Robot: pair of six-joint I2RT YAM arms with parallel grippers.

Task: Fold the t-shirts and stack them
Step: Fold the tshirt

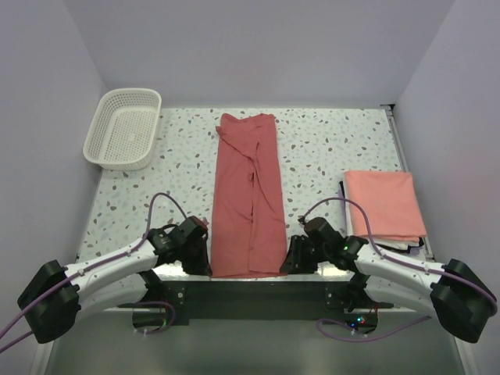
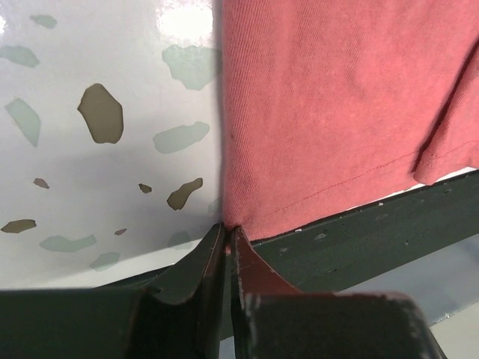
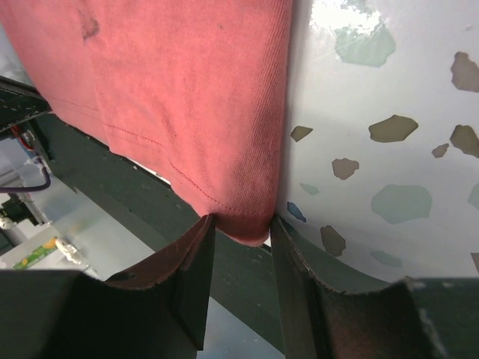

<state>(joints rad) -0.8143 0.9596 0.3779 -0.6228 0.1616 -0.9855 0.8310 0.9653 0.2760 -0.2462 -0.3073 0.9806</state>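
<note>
6 o'clock hem, red t-shirt [image 1: 248,195]
Your left gripper [image 2: 227,232] pinches corner; right gripper [image 3: 241,224] gapes astride; close it; lift both level.

The counter [image 1: 328,148] is white terrazzo flecked with grey-green and brown chips. A white plastic lattice basket [image 1: 123,129] sits at its 10 o'clock corner. A dusty red t-shirt [image 1: 248,195], folded into a long narrow strip, runs down the middle from 12 o'clock to 6 o'clock, its hem reaching the near edge. At 4 o'clock, well apart from it, lies a salmon pink t-shirt [image 1: 384,205] folded into a rectangle. Slivers of white and dark cloth show under its near edge.
</note>
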